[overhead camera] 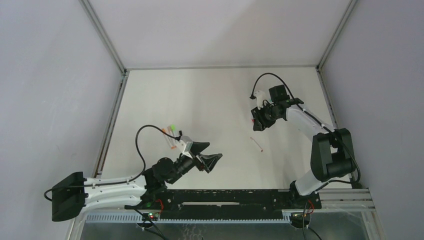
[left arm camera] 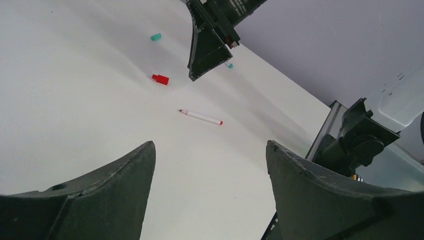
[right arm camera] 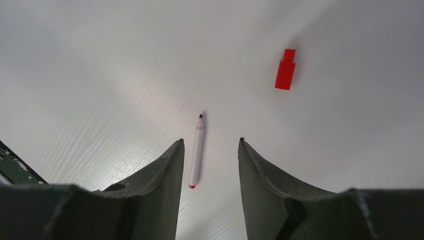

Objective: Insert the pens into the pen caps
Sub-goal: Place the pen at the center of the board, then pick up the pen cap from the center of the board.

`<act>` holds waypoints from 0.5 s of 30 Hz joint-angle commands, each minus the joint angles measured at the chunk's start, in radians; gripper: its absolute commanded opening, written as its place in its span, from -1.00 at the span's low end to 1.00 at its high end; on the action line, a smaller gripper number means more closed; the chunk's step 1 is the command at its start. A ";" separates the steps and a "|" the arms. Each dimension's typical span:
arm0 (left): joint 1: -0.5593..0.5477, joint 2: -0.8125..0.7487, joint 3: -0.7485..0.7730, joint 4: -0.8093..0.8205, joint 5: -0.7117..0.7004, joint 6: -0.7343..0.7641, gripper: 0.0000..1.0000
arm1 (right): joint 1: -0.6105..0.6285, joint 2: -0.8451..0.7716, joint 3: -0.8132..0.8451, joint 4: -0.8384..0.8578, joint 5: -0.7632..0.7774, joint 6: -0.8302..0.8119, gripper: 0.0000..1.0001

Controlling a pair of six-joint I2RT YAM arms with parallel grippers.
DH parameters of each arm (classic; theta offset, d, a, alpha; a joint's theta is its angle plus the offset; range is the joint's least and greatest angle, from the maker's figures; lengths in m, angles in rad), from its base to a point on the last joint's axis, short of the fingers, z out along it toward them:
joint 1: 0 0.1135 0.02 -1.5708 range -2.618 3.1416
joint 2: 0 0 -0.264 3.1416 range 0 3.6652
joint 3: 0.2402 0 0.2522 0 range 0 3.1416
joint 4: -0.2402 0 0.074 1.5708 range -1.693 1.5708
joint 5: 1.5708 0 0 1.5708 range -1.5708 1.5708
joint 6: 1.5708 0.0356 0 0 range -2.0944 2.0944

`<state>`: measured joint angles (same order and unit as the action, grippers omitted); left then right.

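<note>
A white pen with a red end [right arm camera: 196, 152] lies on the table; in the right wrist view it shows between my closing right gripper's [right arm camera: 211, 141] fingers, nearer the left one, and looks untouched. A red cap [right arm camera: 285, 75] lies apart, up and to the right. In the top view the pen [overhead camera: 257, 144] lies just in front of the right gripper [overhead camera: 258, 124]. My left gripper [overhead camera: 216, 150] is open and empty; in its own view [left arm camera: 210, 145] it faces the pen [left arm camera: 201, 117], the red cap [left arm camera: 160, 79] and a teal cap [left arm camera: 156, 36]. Other pens [overhead camera: 172, 136] with green and orange ends lie left of the left gripper.
The white table [overhead camera: 215, 95] is walled at the back and both sides by grey panels with metal posts. A black rail [overhead camera: 225, 200] runs along the near edge. A small teal piece [left arm camera: 230, 65] lies under the right gripper in the left wrist view.
</note>
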<state>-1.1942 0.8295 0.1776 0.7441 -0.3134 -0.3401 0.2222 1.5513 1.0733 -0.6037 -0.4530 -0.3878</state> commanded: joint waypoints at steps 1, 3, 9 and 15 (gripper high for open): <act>0.007 -0.007 -0.032 0.049 -0.026 0.006 0.70 | 0.026 0.042 0.027 0.053 0.084 0.023 0.01; 0.009 -0.004 -0.034 0.053 -0.026 0.004 0.69 | 0.024 0.074 0.046 0.074 0.135 0.042 0.01; 0.013 0.002 -0.035 0.055 -0.027 0.004 0.69 | 0.015 0.213 0.139 0.085 0.192 0.061 -0.02; 0.017 0.009 -0.038 0.058 -0.032 0.001 0.70 | 0.011 0.309 0.214 0.074 0.200 0.070 -0.05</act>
<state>-1.1858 0.8310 0.1589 0.7612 -0.3302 -0.3405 0.2367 1.8297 1.2289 -0.5377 -0.2741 -0.3401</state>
